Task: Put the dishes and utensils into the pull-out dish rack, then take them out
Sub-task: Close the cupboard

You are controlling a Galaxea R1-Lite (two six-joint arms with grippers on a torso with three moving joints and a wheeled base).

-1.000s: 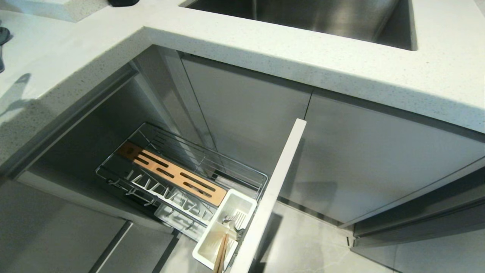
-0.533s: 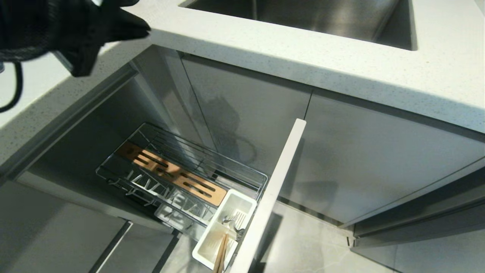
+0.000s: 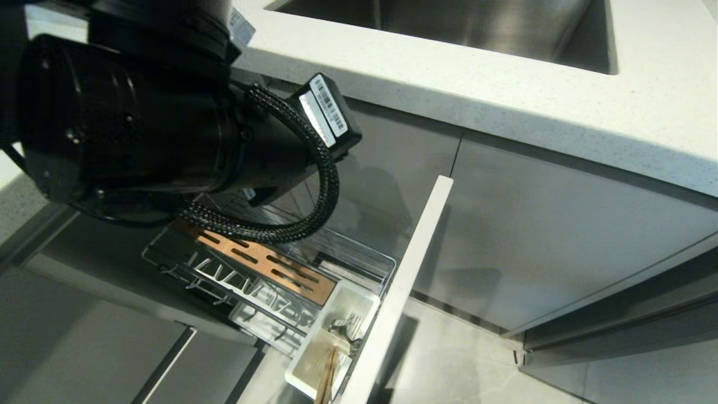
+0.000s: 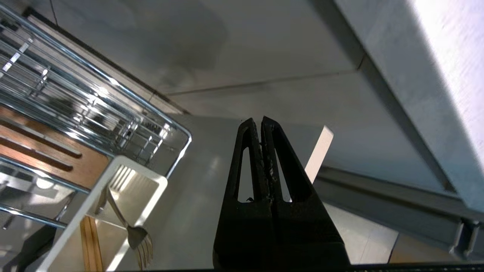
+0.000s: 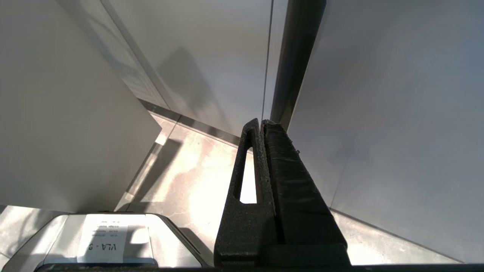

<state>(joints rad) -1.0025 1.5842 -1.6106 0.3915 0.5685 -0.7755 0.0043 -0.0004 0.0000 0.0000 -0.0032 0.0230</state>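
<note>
The pulled-out chrome wire dish rack (image 3: 263, 264) holds light wooden chopsticks (image 3: 327, 375) and a silver metal fork (image 4: 132, 230) in its white plastic caddy (image 3: 314, 365). The left pincer (image 4: 261, 122), pressed together and empty, hangs above the rack. The right pincer (image 5: 261, 124) is pressed together near the grey cabinet doors (image 5: 378, 113)

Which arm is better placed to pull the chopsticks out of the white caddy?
Left. Its end effector, shut and empty, hangs by the pull-out dish rack, with the chopsticks in the caddy visible in its wrist view. The right end effector faces only cabinet panels and floor.
</note>
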